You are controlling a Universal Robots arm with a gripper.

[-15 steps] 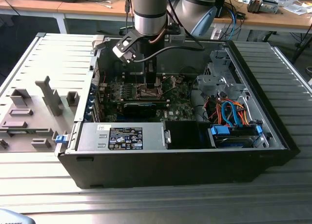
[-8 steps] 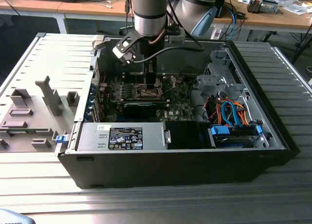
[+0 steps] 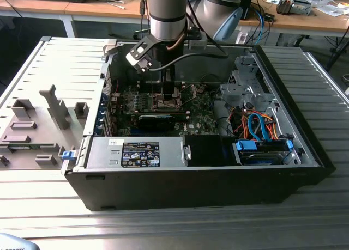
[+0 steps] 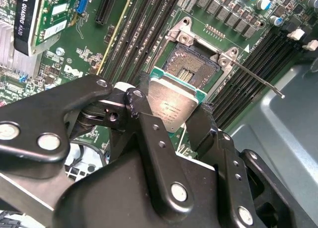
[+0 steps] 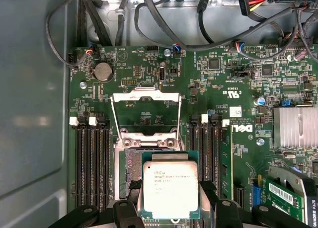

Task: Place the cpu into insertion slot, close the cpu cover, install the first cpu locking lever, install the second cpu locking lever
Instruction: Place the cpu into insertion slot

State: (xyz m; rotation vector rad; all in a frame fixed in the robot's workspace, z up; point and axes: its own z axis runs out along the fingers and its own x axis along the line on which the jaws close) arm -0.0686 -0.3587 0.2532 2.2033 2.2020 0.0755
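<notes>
In the exterior view a black computer case (image 3: 191, 190) lies with its side off at the middle of the frame on a grey slatted table (image 3: 163, 228). The arm (image 3: 166, 16) hangs from the upper middle of the frame into the case, over the green motherboard (image 3: 202, 122). A grey moulded tray (image 3: 65, 75) lies at the exterior view's left. In the first wrist view the gripper (image 5: 170, 188) has its black fingers (image 5: 207, 193) clenched on two opposite edges of the cpu (image 5: 170, 181), whose silver-grey top faces the camera. The cpu hangs over the insertion slot (image 5: 130, 163) and covers most of it, with a strip of the pin field showing beside the chip; whether chip and slot touch cannot be told. The cpu cover (image 5: 145, 96) is swung back from the slot, and the board shows through its window. In the second wrist view the dark pin field lies just beyond the held chip. A thin locking lever (image 4: 258, 80) sticks out from the slot's metal rim, past the black memory slots (image 4: 268, 49).
</notes>
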